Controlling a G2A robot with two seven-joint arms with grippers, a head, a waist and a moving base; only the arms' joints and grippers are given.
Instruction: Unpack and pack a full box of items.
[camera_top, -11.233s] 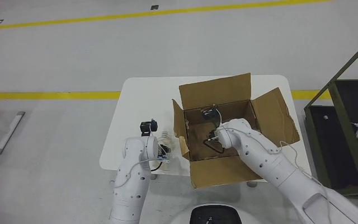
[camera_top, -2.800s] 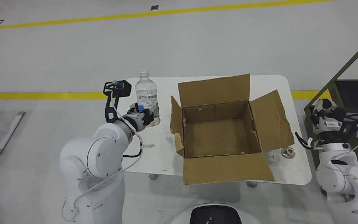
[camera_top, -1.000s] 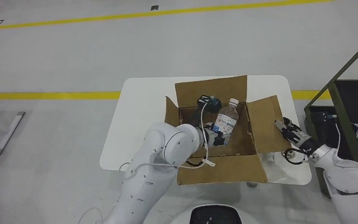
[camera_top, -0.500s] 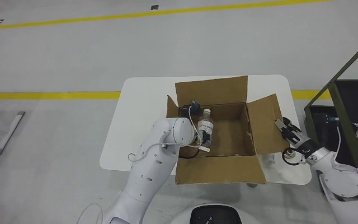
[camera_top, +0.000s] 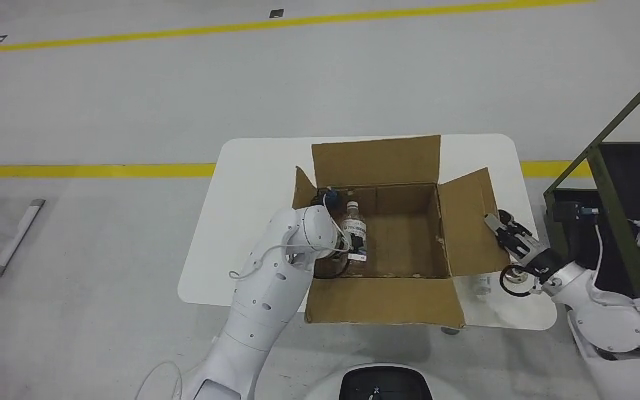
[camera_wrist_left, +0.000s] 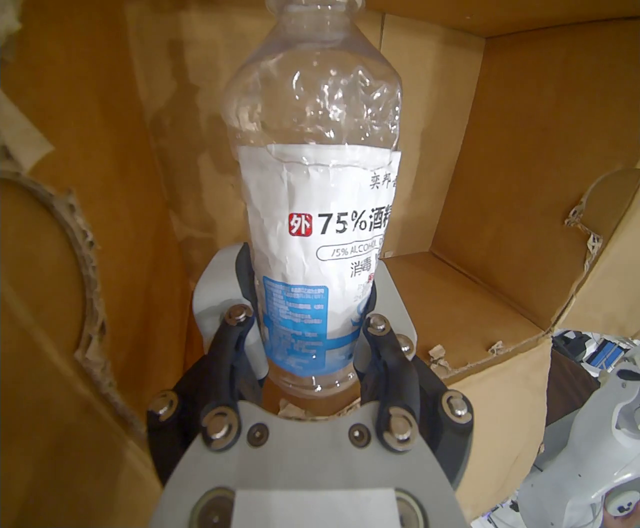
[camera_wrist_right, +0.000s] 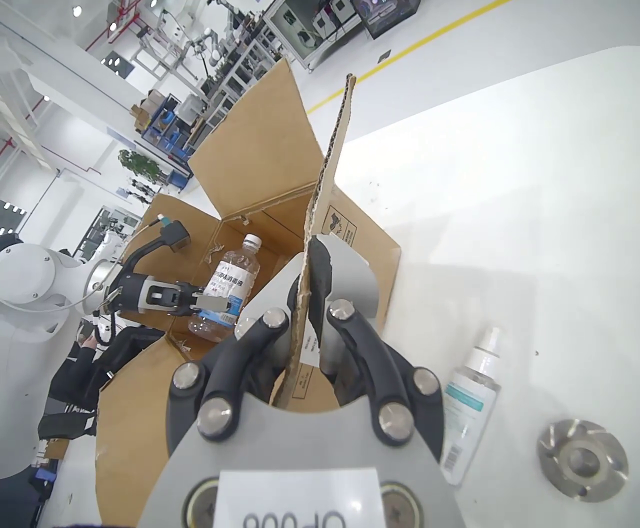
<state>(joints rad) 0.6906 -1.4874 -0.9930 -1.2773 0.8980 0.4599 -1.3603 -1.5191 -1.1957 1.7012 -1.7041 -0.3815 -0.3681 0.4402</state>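
An open cardboard box (camera_top: 375, 160) stands in the middle of the white table (camera_top: 250, 200). My left gripper (camera_wrist_left: 310, 300) is inside it, by the left wall, shut on the lower part of a clear alcohol bottle (camera_wrist_left: 315, 200) with a white and blue label. In the top view the bottle (camera_top: 354, 240) leans near that wall, with the left gripper (camera_top: 345, 246) beside it. My right gripper (camera_wrist_right: 305, 280) is shut on the edge of the box's right flap (camera_wrist_right: 325, 190), which stands raised. From above, the right gripper (camera_top: 500, 228) sits at the outer edge of that flap (camera_top: 463, 225).
A small white spray bottle (camera_wrist_right: 470, 395) and a round metal disc (camera_wrist_right: 582, 457) lie on the table right of the box, below my right gripper. A green-framed cart (camera_top: 600, 200) stands past the table's right edge. The box floor (camera_top: 400, 240) beside the bottle is bare.
My left arm carried the bottle from the box's middle to its left wall. The right gripper stayed on the right flap, which now stands a little steeper.
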